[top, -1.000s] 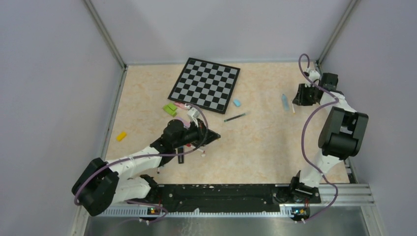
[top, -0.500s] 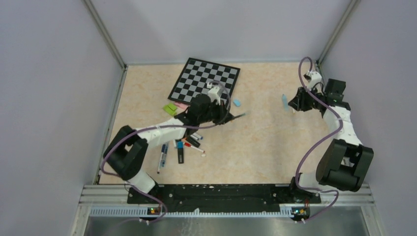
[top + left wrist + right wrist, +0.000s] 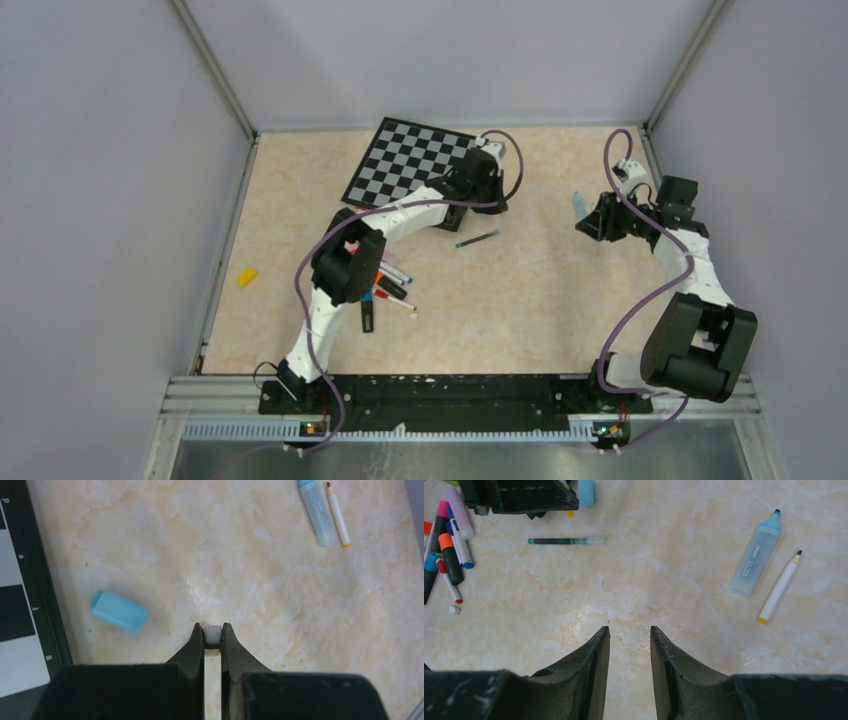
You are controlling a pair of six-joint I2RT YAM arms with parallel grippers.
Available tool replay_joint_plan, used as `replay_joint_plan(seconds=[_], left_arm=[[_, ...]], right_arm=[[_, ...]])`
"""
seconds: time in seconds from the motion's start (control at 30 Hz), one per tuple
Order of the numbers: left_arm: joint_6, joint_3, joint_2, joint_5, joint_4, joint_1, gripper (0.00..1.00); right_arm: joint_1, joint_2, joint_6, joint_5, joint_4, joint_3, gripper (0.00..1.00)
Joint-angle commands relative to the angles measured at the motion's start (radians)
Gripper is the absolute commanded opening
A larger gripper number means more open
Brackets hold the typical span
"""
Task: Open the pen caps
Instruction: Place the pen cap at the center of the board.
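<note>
The beige marble-patterned table (image 3: pixel 520 310) is boxed in by grey wall panels (image 3: pixel 120 150) on the left, back and right. The broadest bare stretch lies in the middle and toward the near edge. A black-and-grey checkered board (image 3: pixel 410 165) sits against the back.

The left arm reaches far out, and the left gripper (image 3: pixel 213 628) hangs just off the board's right edge. Its jaws are pinched almost together on a small white plastic piece (image 3: pixel 213 634); whether this is a cap or a pen's end cannot be told. A cyan rectangular plastic cap (image 3: pixel 119 611) lies on the table just to the left of those jaws, between them and the board's black rim, touching neither.

The right gripper (image 3: pixel 629 630) is close to the right wall, its jaws parted by a narrow gap with nothing between them. In its wrist view, a translucent light-blue highlighter (image 3: pixel 754 562) and a thin white pen with a yellow end (image 3: pixel 779 591) lie ahead and to the right, side by side, both tips bare, well apart from the jaws. A thin green pen (image 3: pixel 566 541) lies ahead to the left.

A cluster of mixed-colour markers (image 3: pixel 449 555) lies further left with a tiny white cap (image 3: pixel 455 610) beside it. A yellow plastic cap (image 3: pixel 246 276) lies alone near the left wall.
</note>
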Motion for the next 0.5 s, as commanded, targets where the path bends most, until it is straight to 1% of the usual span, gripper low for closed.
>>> replay_joint_plan(seconds=[0.0,0.07,0.2,0.47], left_arm=[[0.071,0.208,0.116,-0.065,-0.161,-0.011,0.02],[0.094,0.258,0.151,-0.087,-0.162,-0.014,0.03],[0.110,0.266,0.176,-0.143,-0.120,-0.015,0.05],[0.128,0.284,0.216,-0.159,-0.119,-0.015,0.19]], right_arm=[[-0.017,-0.011,-0.003,-0.049,0.011,0.033,0.35],[-0.023,-0.018,0.003,-0.059,0.016,0.029,0.35],[-0.028,-0.021,0.003,-0.063,0.014,0.031,0.35],[-0.034,-0.025,0.007,-0.078,0.017,0.028,0.35]])
